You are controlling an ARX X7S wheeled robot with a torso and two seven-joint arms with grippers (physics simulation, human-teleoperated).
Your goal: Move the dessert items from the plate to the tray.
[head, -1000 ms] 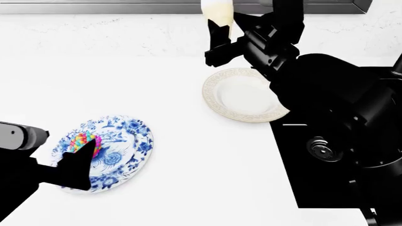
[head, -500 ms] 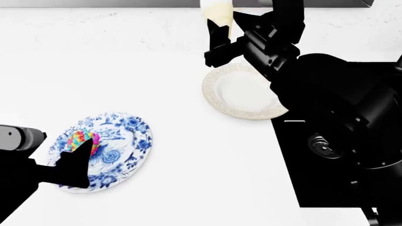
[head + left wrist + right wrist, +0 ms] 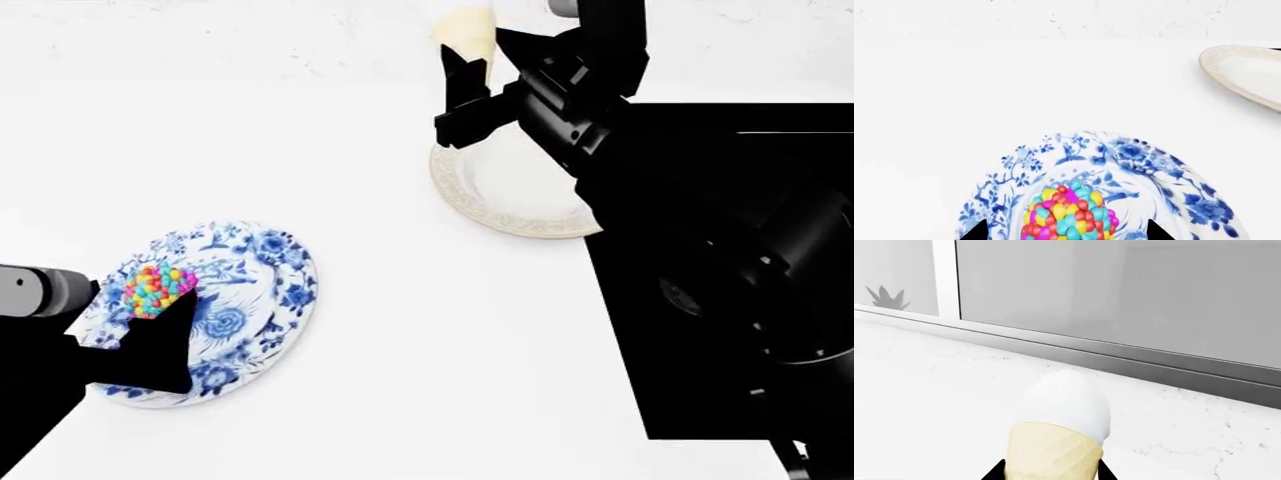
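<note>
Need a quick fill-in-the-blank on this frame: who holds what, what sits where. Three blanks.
1. The right gripper is shut on the ____.
2. The candy ball rests on the ____-patterned plate.
3. The cream plate holds ____ dessert items.

Missing words: cone; blue; no

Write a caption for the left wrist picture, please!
Candy-bead ball sits on the blue-and-white plate, between the left gripper's open jaws.

Left claw [image 3: 147, 330] reaches in low with jaws spread on either side of the beaded ball [image 3: 158, 288]. Right claw [image 3: 478, 75], arm extended forward, grips the cone [image 3: 465, 28].
</note>
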